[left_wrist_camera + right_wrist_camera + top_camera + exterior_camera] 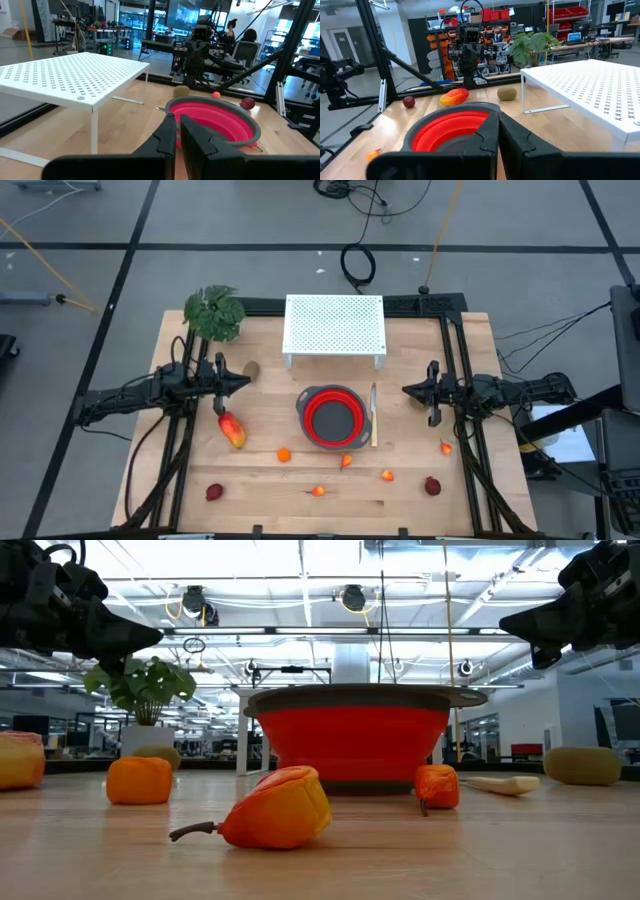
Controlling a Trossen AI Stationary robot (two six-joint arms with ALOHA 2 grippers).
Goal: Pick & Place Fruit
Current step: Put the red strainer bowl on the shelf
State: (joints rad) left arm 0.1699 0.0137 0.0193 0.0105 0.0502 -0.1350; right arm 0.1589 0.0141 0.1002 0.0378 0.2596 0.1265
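Note:
Small toy fruits lie on the wooden table: a red-yellow oblong one (232, 430), tiny orange ones (284, 454) (387, 474), dark-red ones (214, 492) (432, 486), and a brown oval one (251, 370) by the left arm. A red collapsible bowl (332, 418) stands at the middle. My left gripper (243, 381) hovers shut at the table's left, pointing level toward the bowl (215, 120). My right gripper (406, 390) hovers shut at the right, facing the bowl (445, 132). Neither touches anything.
A white perforated rack (335, 328) stands behind the bowl, and a leafy green plant (215, 313) sits at the far left corner. A slim knife (374, 415) lies just right of the bowl. Black frame rails (455, 360) run along the table's sides.

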